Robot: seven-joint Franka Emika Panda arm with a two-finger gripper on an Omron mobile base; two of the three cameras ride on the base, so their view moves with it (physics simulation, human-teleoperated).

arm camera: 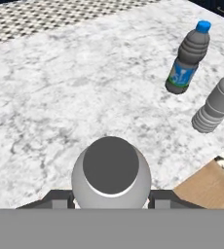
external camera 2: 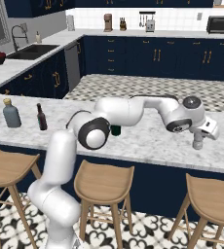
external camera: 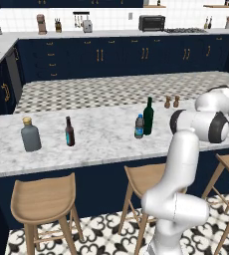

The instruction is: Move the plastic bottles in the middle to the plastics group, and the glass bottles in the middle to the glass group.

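We see our pincer (arm camera: 111,202) closed around the clear-grey bottle (arm camera: 111,172), upright at the right end of the marble desk (external camera: 101,134). Just beyond it stand a blue-capped bottle (arm camera: 188,58) and another grey bottle (arm camera: 215,104). Mid-desk, the green wine bottle (external camera: 148,116) stands touching a blue-label water bottle (external camera: 139,126); far left wait the grey flask (external camera: 30,135) and brown bottle (external camera: 69,132).
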